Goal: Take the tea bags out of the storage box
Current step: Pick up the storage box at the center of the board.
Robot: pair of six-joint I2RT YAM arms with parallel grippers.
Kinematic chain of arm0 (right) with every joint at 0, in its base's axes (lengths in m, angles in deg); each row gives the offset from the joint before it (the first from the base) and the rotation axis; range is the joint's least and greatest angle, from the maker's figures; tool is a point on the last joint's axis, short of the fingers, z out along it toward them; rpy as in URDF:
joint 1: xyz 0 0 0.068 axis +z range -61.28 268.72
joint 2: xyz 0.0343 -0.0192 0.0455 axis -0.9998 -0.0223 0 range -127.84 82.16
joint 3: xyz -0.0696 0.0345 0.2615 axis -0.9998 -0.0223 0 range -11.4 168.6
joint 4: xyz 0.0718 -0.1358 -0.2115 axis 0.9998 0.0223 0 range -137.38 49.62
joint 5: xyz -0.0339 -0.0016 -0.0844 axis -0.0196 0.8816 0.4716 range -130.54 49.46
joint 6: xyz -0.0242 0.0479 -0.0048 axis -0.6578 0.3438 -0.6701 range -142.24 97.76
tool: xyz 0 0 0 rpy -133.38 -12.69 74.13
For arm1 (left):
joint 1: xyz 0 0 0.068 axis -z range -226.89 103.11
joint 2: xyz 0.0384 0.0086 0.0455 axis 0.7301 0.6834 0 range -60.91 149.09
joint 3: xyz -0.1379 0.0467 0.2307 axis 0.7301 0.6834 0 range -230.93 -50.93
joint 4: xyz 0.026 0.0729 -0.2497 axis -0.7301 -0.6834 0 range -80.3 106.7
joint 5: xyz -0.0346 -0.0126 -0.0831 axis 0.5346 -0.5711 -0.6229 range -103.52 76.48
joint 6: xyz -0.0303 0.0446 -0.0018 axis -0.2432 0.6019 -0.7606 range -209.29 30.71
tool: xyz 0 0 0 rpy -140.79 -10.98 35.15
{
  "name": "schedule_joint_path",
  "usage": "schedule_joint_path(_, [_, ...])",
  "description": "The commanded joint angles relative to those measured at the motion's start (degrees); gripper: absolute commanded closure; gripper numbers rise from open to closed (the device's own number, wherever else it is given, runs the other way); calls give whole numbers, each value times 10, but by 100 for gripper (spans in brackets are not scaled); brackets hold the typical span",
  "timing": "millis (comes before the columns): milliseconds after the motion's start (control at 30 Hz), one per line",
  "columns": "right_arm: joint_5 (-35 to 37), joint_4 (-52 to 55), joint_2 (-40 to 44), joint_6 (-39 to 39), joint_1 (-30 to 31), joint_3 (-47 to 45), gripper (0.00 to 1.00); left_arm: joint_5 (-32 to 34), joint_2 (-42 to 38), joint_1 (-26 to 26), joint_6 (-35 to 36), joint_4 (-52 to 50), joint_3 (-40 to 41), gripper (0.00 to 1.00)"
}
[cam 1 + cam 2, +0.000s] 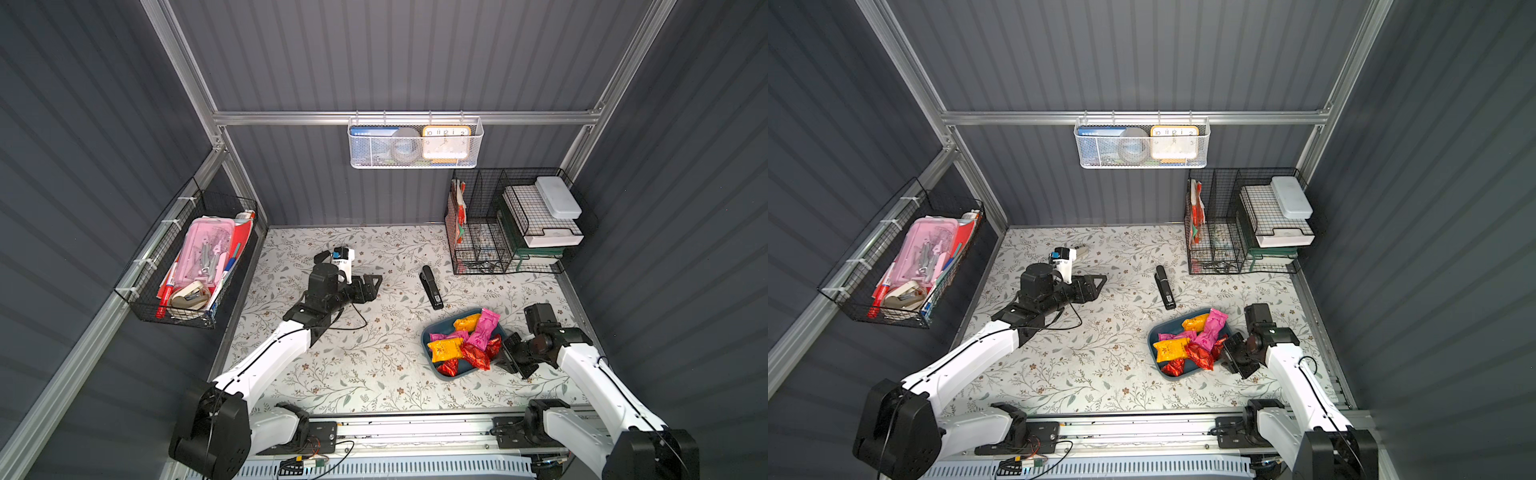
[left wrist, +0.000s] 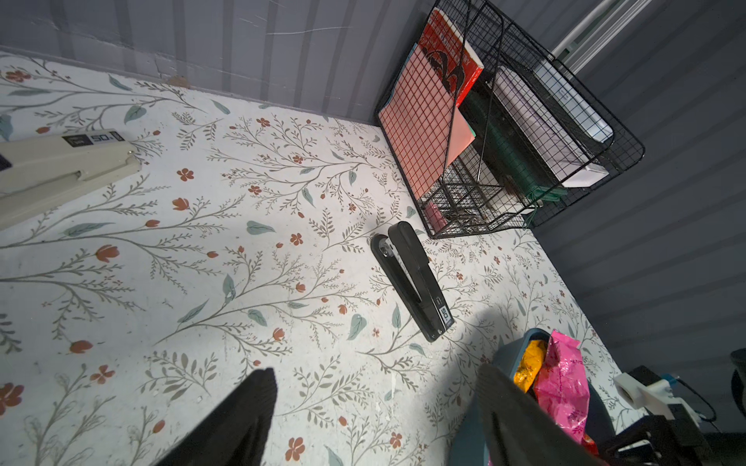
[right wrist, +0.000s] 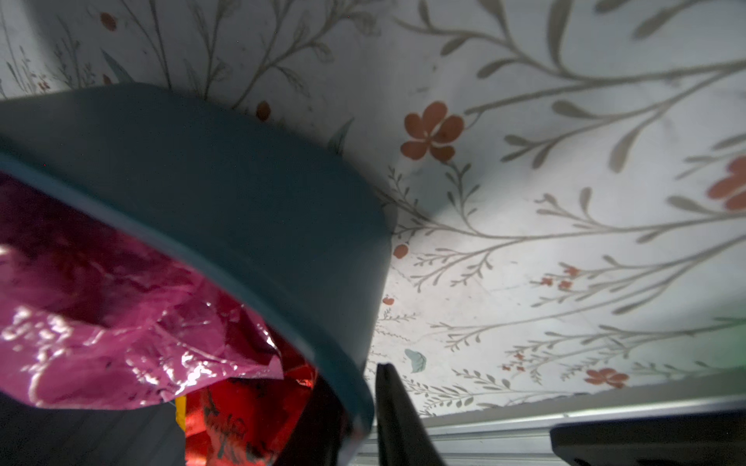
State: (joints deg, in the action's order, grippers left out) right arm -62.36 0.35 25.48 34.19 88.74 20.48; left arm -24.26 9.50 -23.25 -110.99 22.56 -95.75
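right gripper [image 3: 355, 407] sits closest in its wrist view: one dark finger [image 3: 393, 419] stands outside the wall of the teal storage box [image 3: 226, 193], the other inside the rim, set narrow. whether they pinch the wall i cannot tell. in both top views the storage box sits at four o'clock on the floral table [image 1: 332, 374], with that gripper at its three o'clock side. tea bags [image 1: 445, 348] lie heaped inside, one pink end poking past the rim at one o'clock, red ones covering the rim at four. left gripper [image 1: 376, 286], at eleven o'clock on the table, is spread wide with nothing between. black stapler [image 1: 431, 287] lies at one o'clock, apart from the box.
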Motion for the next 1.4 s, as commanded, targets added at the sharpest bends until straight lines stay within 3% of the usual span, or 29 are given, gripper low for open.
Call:
schedule_joint_path(0, [9, 8, 8, -4, 8, -9, 88, -7, -21, 1, 16, -26, 10, 20])
schedule_joint_path(267, [13, 33, 35, 2, 40, 14, 100, 9, -63, 1, 26, -63, 21, 23])
schedule_joint_path(467, [28, 17, 9, 27, 129, 76, 100, 11, -100, 1, 15, -99, 39, 27])
schedule_joint_path(700, [44, -24, -138, 8, 245, 206, 100, -24, -86, 1, 5, -148, 32, 41])
schedule_joint_path(1067, [6, 51, -418, -146, 309, 457, 100, -79, -51, 0, 80, -264, -21, 44])
schedule_joint_path(1367, [-19, 84, -592, -196, 327, 625, 100, 30, -37, 0, 77, -345, -31, 57])
